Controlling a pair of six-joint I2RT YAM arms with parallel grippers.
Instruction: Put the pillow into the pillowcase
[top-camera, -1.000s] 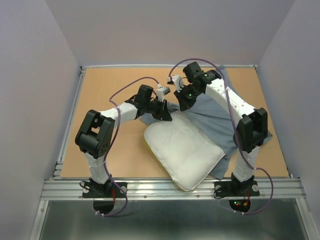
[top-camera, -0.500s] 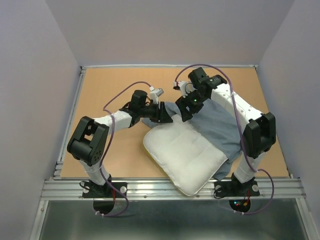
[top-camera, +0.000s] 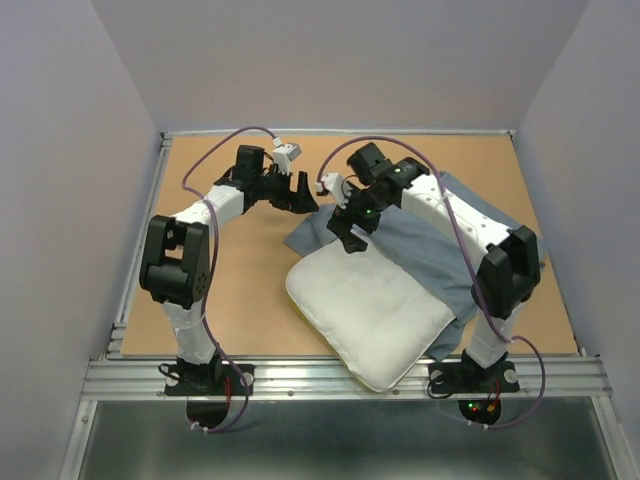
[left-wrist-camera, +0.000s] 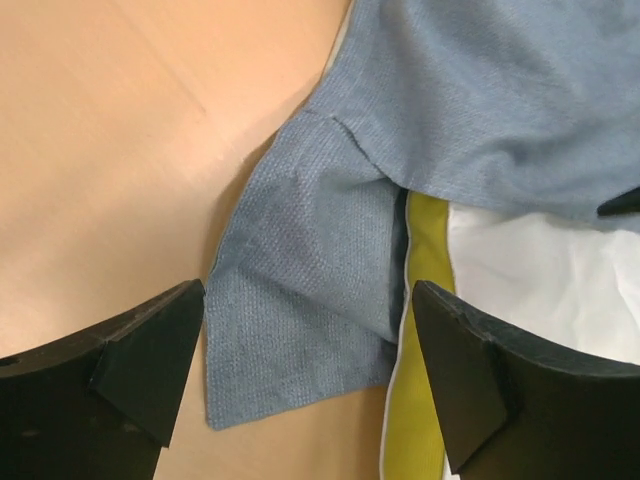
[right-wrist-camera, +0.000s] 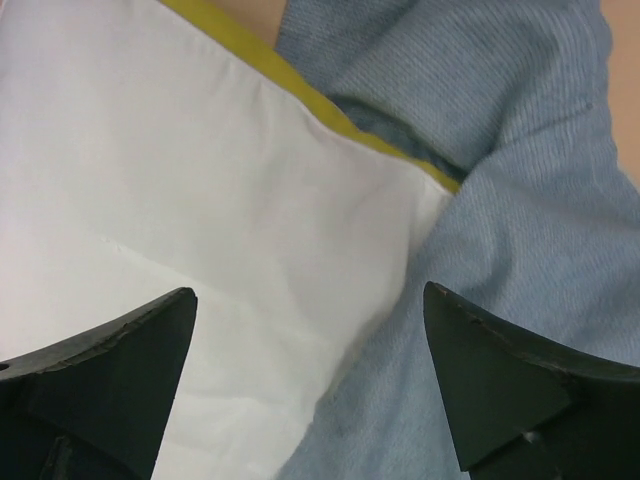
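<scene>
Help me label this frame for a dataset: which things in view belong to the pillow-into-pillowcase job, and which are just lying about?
Belongs to the job:
pillow, white with a yellow edge
pillowcase, grey-blue
left gripper and right gripper, both open

Just there:
table
metal rail at its near edge
</scene>
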